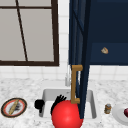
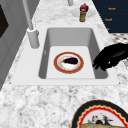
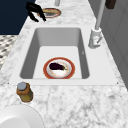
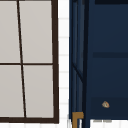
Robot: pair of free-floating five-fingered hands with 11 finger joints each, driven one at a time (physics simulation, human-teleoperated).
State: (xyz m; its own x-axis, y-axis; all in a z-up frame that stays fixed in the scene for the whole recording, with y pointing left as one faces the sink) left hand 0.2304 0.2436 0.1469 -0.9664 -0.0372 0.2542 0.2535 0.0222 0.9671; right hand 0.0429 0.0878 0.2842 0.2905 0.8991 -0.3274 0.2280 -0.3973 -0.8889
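The right hand (image 1: 58, 100) hung over the sink (image 1: 47, 93), its fingers (image 1: 60, 97) spread and straight, gripping nothing. It sat just behind a red ball (image 1: 67, 115) and just left of the brass handle (image 1: 74, 85) on the open cabinet door (image 1: 83, 75). I could not tell whether the hand touched the ball. The left hand (image 1: 39, 104) hovered at the sink's left rim, and whether it was open or closed was unclear. A plate (image 2: 68, 62) lay in the basin. Any grip on the handle would best wrap its upright bar squarely, clear of the ball.
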